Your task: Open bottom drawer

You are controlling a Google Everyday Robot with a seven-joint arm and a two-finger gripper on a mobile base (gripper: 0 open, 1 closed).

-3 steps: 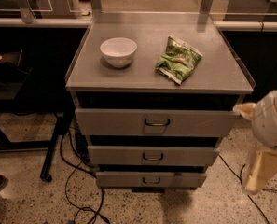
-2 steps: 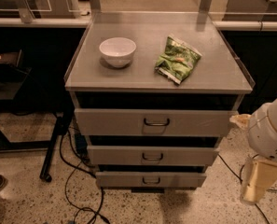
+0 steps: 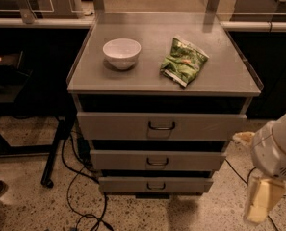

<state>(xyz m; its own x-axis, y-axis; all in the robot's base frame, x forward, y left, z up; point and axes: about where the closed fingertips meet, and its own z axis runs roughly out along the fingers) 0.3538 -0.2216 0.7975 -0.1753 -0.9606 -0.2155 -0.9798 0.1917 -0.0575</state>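
The grey cabinet has three drawers stacked one above another. The bottom drawer point(image 3: 154, 185) is the lowest and narrowest, with a small dark wire loop handle point(image 3: 156, 186) at its centre; it looks pushed in. The middle drawer point(image 3: 157, 160) and the wide top drawer point(image 3: 161, 126) sit above it. My arm's white body point(image 3: 277, 150) fills the lower right edge. My gripper point(image 3: 259, 201) hangs below it as a pale cream shape, to the right of the bottom drawer and apart from it, near the floor.
A white bowl point(image 3: 122, 53) and a green snack bag point(image 3: 183, 61) lie on the cabinet top point(image 3: 219, 76). Black cables point(image 3: 80, 196) trail on the speckled floor at the left. A dark table leg point(image 3: 56, 148) stands left of the cabinet. Counters run behind.
My arm and gripper have moved lower and a little to the left in the view. The drawers, bowl and bag have not moved.
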